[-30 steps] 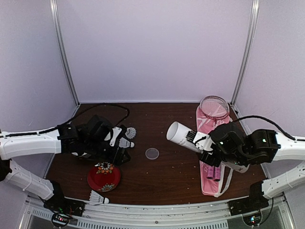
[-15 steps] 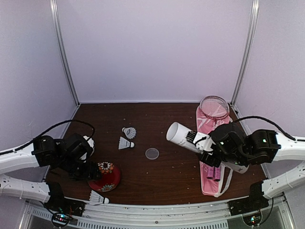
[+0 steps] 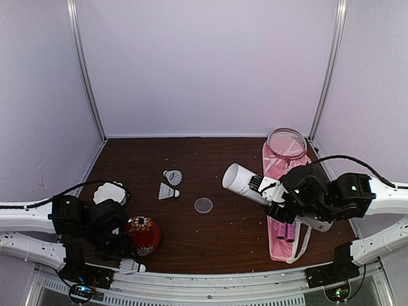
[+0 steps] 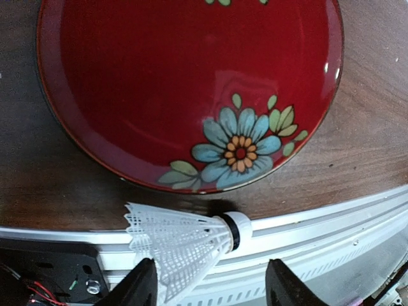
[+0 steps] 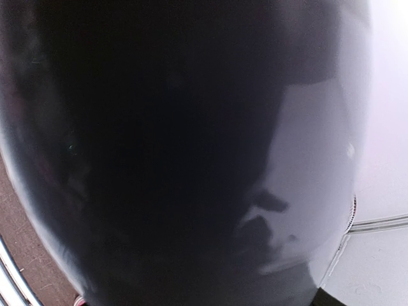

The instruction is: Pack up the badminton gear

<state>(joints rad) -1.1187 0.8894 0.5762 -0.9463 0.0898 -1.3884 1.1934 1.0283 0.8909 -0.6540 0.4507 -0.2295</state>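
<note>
Our left gripper [image 4: 213, 268] hangs wide over the shuttlecock [image 4: 185, 239] low in the wrist view, just below the plate [image 4: 95, 127], so we should drop and pinch near the cork, not the feathers, while the right gripper [image 3: 275, 192] grips the tube [image 3: 242, 180] at centre right

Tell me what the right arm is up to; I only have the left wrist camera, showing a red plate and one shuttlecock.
Observer: The right claw grips the white tube, whose open end points left.
Operator: Any other shuttlecocks out there?
Observer: Two: a far shuttlecock and a nearer shuttlecock, both on the table beyond the plate.
Operator: And the racquets?
Observer: The racquets lie along the pink bag at the table's right side, heads at the far end.
</note>
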